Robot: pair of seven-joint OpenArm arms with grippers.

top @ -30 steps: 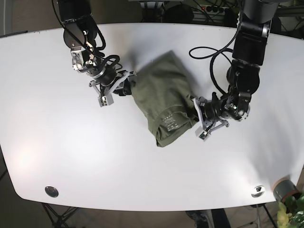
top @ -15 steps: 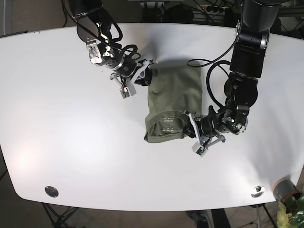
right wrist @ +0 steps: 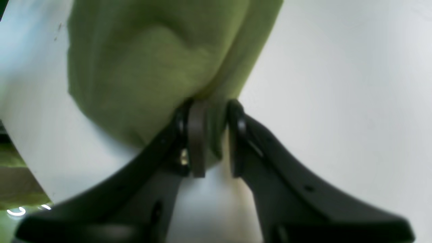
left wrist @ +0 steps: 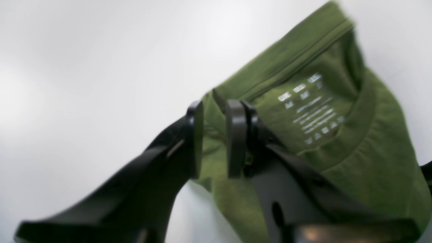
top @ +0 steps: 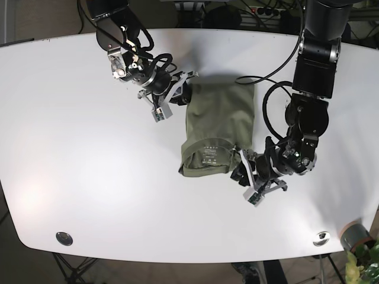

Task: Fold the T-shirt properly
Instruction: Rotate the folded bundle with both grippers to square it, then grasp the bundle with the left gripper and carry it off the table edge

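On a white table [top: 77, 177], seen from above, an olive green T-shirt [top: 219, 127] lies folded into a narrow upright rectangle a little right of the table's middle. Its collar end, with a printed white size label [top: 210, 152], faces the near edge of the table.

Two black robot arms reach toward the shirt. The right gripper [top: 179, 96], on the left of the overhead view, meets the shirt's top left corner. In the right wrist view, the right gripper [right wrist: 212, 138] has its two black fingers [right wrist: 196, 141] drawn close together, with a fold of green fabric pinched in the narrow space between them. The cloth bulges upward above the fingertips, and white table shows on both sides.

The left gripper [top: 244, 173], on the right of the overhead view, sits at the shirt's lower right corner, just beside the collar. In the left wrist view, the left gripper [left wrist: 215, 138] also has its fingers [left wrist: 235, 135] nearly together, raised above the green fabric near the neckline. The ribbed collar [left wrist: 357, 128] curves to the right of the fingers, and the white label text [left wrist: 312, 108] shows blurred inside it.

A round metal fitting [top: 64, 238] is set into the table near the lower left corner, and another [top: 321, 238] near the lower right.
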